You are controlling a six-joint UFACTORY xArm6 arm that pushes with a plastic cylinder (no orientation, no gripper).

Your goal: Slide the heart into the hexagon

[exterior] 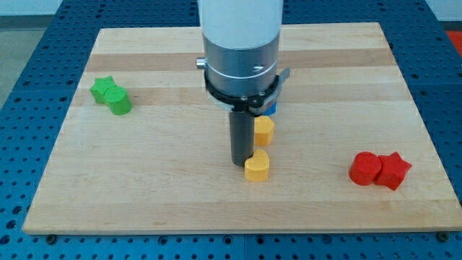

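Far at the view's left of the pale wooden board point(144, 195) sit a green star block point(103, 89) and a green cylinder block point(119, 102), touching. Near the middle my arm comes straight down, and my tip point(241, 165) rests just left of the yellow heart block point(257, 166), touching or almost touching it. Being a plain rod, it grips nothing. Just above the heart stands the yellow hexagon block point(264, 131), slightly apart from it. A blue block point(272, 108) peeks out behind my arm, shape unclear. At the right, a red cylinder block point(364, 168) touches a red star block point(392, 170).
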